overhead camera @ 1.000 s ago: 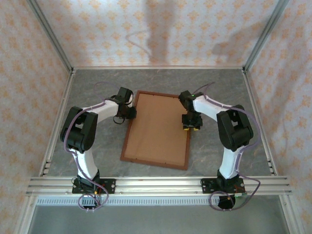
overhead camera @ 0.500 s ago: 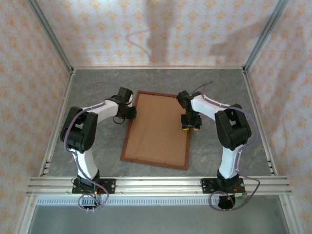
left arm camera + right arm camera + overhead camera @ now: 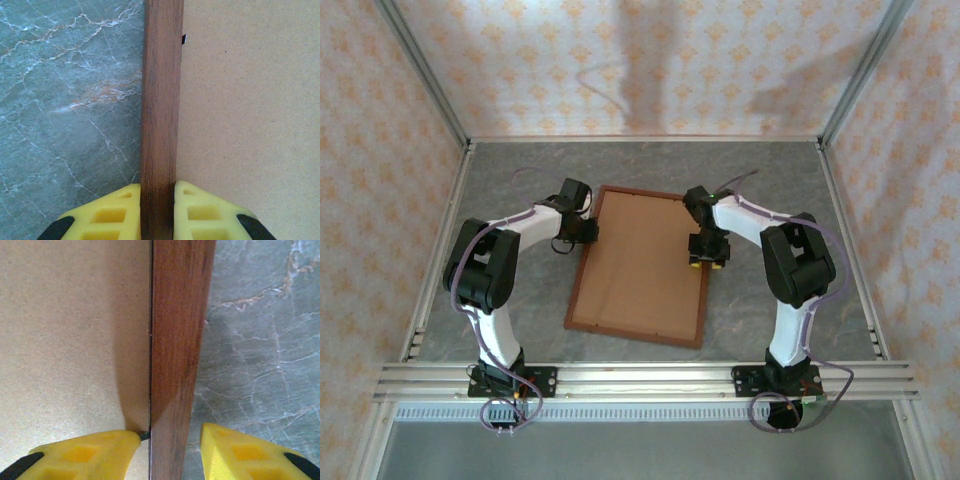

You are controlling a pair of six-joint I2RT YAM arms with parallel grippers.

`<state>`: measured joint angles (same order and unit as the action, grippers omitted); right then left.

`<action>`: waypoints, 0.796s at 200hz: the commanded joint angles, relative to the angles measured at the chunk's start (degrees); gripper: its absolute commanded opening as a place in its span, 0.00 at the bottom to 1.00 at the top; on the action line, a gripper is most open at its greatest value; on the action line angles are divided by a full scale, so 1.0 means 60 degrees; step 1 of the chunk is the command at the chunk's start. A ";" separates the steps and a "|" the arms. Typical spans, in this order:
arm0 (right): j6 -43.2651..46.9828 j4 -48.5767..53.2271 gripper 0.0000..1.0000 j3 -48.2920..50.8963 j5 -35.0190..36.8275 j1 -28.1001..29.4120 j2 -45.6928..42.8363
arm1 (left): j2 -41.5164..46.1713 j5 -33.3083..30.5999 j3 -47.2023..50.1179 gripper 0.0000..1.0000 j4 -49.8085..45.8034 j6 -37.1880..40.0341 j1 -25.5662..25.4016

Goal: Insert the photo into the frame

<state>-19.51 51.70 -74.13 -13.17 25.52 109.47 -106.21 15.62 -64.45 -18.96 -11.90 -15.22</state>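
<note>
The frame [image 3: 635, 334] lies flat in the middle of the table [image 3: 520, 170], its near end close to the table's near edge. Its long sides run from the near edge toward the far edge, with the far end skewed a little to the right. It lies back upward, with the plain brown backing board [image 3: 640, 265] filling the space inside the dark reddish moulding. The left gripper [image 3: 588, 231] is at the frame's left long side, close to its far-left corner. In the left wrist view its yellow fingers [image 3: 115, 212] press against both faces of the moulding, clamped on it. The right gripper [image 3: 708, 262] is partway along the right long side and straddles the moulding with its jaws apart. One finger [image 3: 85, 452] rests over the backing board at the moulding's inner edge. The other [image 3: 240, 447] stands over the marbled table, with a clear gap to the wood.
</note>
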 commanded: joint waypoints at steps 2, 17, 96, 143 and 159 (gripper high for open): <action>-0.0124 -0.1051 0.44 0.0204 -0.0555 0.0332 0.0284 | -0.0432 0.0285 0.0277 0.17 -0.0561 -0.0023 -0.0138; -0.0091 -0.1026 0.42 0.0239 -0.0364 0.0333 0.0312 | -0.0436 0.0300 0.0297 0.17 -0.0572 -0.0015 -0.0143; 0.0459 -0.0890 0.45 0.0341 -0.0819 -0.0172 -0.0961 | -0.0361 0.0038 0.0338 0.15 -0.0673 -0.0120 -0.0138; 0.0682 -0.0541 0.54 0.1413 -0.1839 -0.0610 -0.1860 | -0.0127 -0.0547 0.0602 0.09 -0.0502 -0.0662 -0.0100; 0.0630 -0.0278 0.51 0.1913 -0.1842 -0.0601 -0.2187 | -0.0082 -0.0595 0.0662 0.08 -0.0442 -0.0726 -0.0093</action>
<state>-16.40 47.33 -66.78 -21.71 21.63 99.18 -105.60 14.55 -63.44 -17.82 -13.87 -15.29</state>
